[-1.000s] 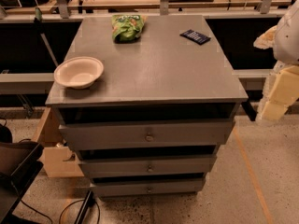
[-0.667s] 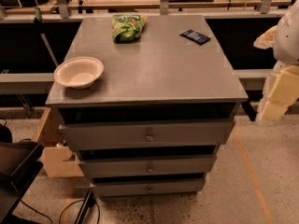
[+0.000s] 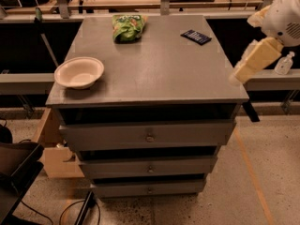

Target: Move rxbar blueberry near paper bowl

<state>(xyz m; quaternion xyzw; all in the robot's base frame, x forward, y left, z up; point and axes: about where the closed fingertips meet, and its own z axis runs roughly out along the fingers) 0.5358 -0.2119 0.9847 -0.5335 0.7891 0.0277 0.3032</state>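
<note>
Nearest us, the grey drawer cabinet shows three drawers. On its top at 9 o'clock sits the paper bowl, upright, its inside bare off-white. At 3 o'clock, just off the right edge, hangs the gripper on its cream arm, and it is open. Farther back, the rxbar blueberry lies flat at 1 o'clock, well apart from the bowl, with the green chip bag at 12.

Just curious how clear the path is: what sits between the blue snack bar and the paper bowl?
Only bare grey tabletop, in the camera view; the end effector hangs beyond the table's right edge.
</note>
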